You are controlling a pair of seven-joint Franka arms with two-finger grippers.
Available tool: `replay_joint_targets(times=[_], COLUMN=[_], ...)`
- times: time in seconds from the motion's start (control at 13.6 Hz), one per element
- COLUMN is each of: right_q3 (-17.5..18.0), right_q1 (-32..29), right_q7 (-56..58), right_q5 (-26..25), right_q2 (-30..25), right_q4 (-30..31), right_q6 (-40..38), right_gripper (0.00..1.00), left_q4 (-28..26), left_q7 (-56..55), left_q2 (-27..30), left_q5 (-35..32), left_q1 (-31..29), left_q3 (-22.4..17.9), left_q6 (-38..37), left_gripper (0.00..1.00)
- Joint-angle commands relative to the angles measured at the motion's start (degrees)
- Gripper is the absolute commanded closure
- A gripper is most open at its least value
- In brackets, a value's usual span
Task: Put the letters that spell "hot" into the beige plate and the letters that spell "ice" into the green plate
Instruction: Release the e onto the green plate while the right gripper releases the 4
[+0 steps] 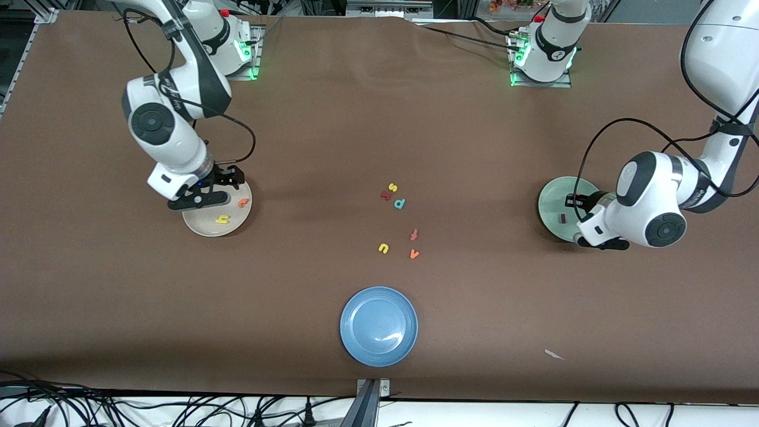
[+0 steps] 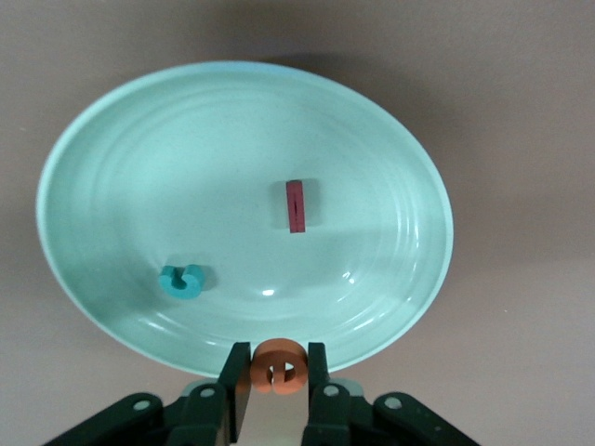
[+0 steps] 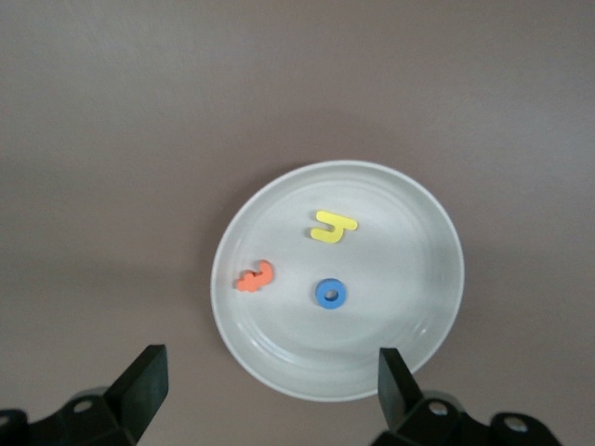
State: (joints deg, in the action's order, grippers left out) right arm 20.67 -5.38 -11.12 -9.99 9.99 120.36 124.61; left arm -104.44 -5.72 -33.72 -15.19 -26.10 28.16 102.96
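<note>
Orange e [image 2: 279,365] upright between left jaws

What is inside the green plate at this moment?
In the green plate lie the dark red i and the teal c. The left gripper holds the orange e over its rim. Nothing there looks covered.

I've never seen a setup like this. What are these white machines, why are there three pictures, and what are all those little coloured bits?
They are two robot arms at a brown table. One picture looks down from across it; the others come from cameras on each wrist.

The left gripper has its jaws shut on an orange e over the green plate, where a dark red i and teal c lie.

The right gripper, jaws open, is over the beige plate, which holds a yellow h, blue o and orange t.

Spare letters and a blue plate sit mid-table.
</note>
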Motion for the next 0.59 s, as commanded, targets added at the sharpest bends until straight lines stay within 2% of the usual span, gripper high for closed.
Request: replay_joint_targets(times=[0.0, 0.07, 0.22, 0.37, 0.51], right_q3=[-0.7, -2.1, -8.8, -12.8, -17.3], right_q1=[0.5, 1.6, 6.6, 8.4, 10.7], right_q7=[0.9, 1.2, 2.8, 5.9, 8.1], right_q5=[2.8, 3.0, 5.2, 8.6, 9.5], right_q2=[-0.5, -0.8, -2.2, -3.1, -3.6], right_q4=[-9.2, -11.9, -16.2, -19.8, -24.1], right_q6=[-11.3, -14.5, -18.3, -21.6, -26.2], right_gripper=[0.00, 0.00, 0.00, 0.00, 0.00], left_q4=[-0.5, 0.0, 3.6, 11.8, 19.8], left_q7=[0.9, 1.0, 0.9, 0.6, 0.6], left_q2=[1.0, 1.5, 2.8, 3.2, 3.1], left_q5=[-1.2, -1.2, -0.5, -0.5, -0.3], left_q1=[-1.0, -1.0, -0.7, -0.5, 0.0], left_q3=[0.7, 0.7, 1.3, 3.9, 4.4], left_q6=[0.4, 0.1, -3.9, -11.7, -18.6], left_gripper=[0.00, 0.00, 0.00, 0.00, 0.00])
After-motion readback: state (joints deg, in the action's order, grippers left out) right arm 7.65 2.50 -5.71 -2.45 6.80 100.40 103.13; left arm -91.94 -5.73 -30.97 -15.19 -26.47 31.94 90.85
